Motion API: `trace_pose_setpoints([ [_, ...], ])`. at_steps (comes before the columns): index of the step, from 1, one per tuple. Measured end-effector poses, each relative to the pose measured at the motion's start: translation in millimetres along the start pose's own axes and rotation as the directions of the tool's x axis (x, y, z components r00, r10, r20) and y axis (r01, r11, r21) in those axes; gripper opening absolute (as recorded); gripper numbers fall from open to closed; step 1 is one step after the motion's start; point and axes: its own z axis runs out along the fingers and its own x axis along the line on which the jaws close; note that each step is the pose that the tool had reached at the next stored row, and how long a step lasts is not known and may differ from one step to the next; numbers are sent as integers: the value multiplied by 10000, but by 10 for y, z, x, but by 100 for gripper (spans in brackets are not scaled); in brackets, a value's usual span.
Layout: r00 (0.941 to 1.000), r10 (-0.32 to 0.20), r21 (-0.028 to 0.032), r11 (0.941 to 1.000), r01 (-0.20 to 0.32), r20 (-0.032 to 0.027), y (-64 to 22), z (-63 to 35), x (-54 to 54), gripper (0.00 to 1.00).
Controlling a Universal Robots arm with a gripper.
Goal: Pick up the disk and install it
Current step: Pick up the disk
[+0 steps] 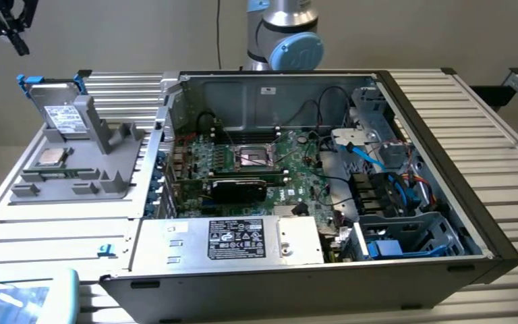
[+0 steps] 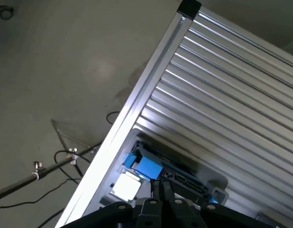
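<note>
The disk [image 1: 63, 116], a silver-grey drive with a white label in a blue carrier frame, stands upright in a grey holder [image 1: 106, 152] on the table at the exterior view's left. My gripper [image 1: 18, 42] hangs high above it, well clear, with its black fingers drawn together and nothing between them. In the wrist view the disk [image 2: 149, 167] appears edge-on far below my gripper [image 2: 161, 189]. The open computer case [image 1: 421, 135] lies in the middle, with a blue-trimmed drive cage [image 1: 403, 236] at its near corner towards the exterior view's right.
A small square silver chip [image 1: 50, 156] lies in the holder in front of the disk. A big silver box with a black label [image 1: 241, 239] fills the case's near side. The motherboard [image 1: 250, 158] and cables [image 1: 367, 152] lie inside. The table edge [image 2: 137, 104] borders bare floor.
</note>
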Motion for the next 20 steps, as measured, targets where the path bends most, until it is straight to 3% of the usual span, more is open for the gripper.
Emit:
trace_pose_setpoints([
  [6, 9941, -1087, -24, 9941, 1087, -51, 0, 2, 0, 11],
  [12, 9761, -2171, -40, 9761, 2171, -115, -1, 5, 0, 11],
  [15, 9648, -2620, 31, 9650, 2622, -227, 0, 4, 0, 11],
  [19, 9498, -3093, 217, 9503, 3105, -470, 0, 5, 0, 11],
  [20, 9448, -3238, 239, 9453, 3252, -502, 0, 6, 1, 11],
])
